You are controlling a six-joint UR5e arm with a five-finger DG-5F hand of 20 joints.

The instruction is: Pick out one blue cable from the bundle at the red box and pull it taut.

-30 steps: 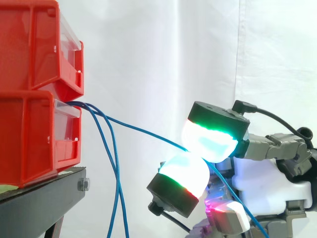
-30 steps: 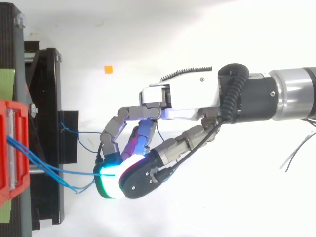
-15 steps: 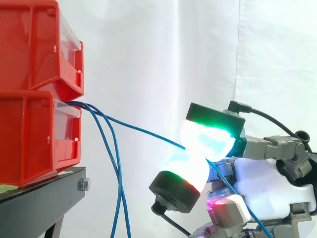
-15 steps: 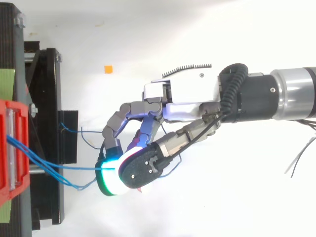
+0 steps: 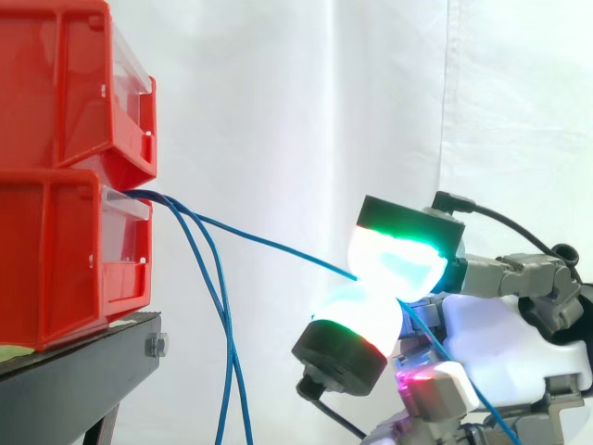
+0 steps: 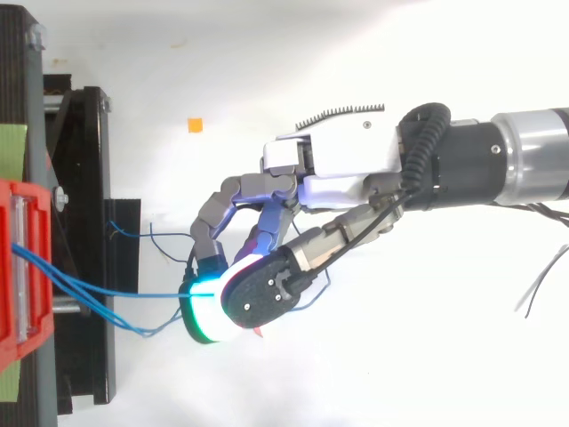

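Selection done: hand (image 6: 342, 169) pinches one blue cable (image 5: 278, 247) between its glowing pads, clear of the hanging strands (image 5: 222, 371). The line from the red box (image 5: 56, 260) sags slightly; tautening judged incomplete

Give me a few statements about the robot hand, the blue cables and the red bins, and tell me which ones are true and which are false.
1. The fingers of the robot hand pinch one thin blue cable. True.
2. Other blue cables hang down beside the black metal stand. True.
3. The pinched cable comes out of the stand. False: it comes out of the lower red plastic bin.
4. The hand touches that bin. False: it is apart from the bin, to its right in the side view.
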